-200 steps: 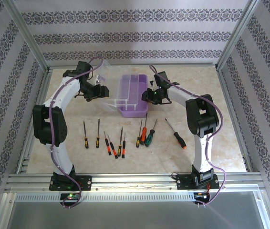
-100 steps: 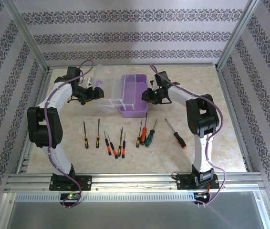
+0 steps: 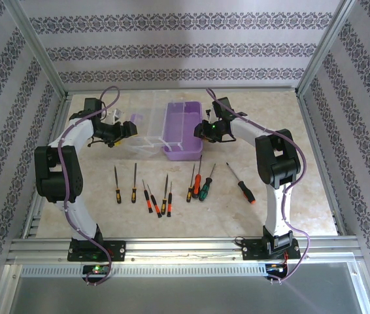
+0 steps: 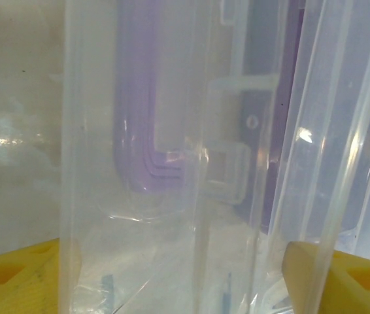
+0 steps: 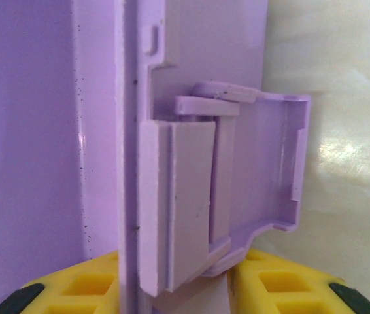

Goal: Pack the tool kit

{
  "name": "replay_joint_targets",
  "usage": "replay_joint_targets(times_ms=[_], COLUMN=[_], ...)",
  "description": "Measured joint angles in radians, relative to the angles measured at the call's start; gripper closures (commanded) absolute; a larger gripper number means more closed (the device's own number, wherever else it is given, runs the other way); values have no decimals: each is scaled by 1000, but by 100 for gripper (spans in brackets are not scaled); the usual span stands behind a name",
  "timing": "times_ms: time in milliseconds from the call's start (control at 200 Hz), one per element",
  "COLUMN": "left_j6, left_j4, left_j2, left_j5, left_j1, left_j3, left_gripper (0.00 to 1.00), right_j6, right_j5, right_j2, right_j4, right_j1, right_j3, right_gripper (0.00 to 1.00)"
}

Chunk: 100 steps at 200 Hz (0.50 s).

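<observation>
Glossy lid (image 4: 93, 131); box (image 5: 34, 131) seemingly matt plastic.

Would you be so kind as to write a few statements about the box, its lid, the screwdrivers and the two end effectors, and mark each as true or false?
1. The purple box has its clear lid open, swung out toward the left arm's side. True.
2. Several screwdrivers lie inside the box. False: they lie in a row on the table, between the box and the arm bases.
3. The right end effector has its fingers on either side of the box's wall, by the latch. True.
4. The left end effector is at a screwdriver's handle. False: it is at the clear lid, fingers wide apart.
</observation>
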<state>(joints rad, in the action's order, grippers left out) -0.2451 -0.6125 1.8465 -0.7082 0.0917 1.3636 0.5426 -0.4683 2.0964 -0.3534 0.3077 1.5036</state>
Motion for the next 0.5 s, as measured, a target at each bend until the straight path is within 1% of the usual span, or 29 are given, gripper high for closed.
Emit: replay_joint_targets(times_ms=[170,300,410,500], left_j6=[-22,-42,-68,-97], left_j4=[8,11,10,11], left_j2=[4,5,6,7], left_j5=[1,10,40,90], left_j1=[2,2,8,30], left_j3=[-3,-3,-3,-4], left_gripper=[18,14,11,10], right_j6=[3,3,3,0], right_j5=[1,10,21,39], right_j2=[0,0,0,2], right_j4=[-6,-14,-23,-48], right_j1=[0,0,0,-4], right_j3=[4,11,16,16], right_gripper=[64,64,63,63])
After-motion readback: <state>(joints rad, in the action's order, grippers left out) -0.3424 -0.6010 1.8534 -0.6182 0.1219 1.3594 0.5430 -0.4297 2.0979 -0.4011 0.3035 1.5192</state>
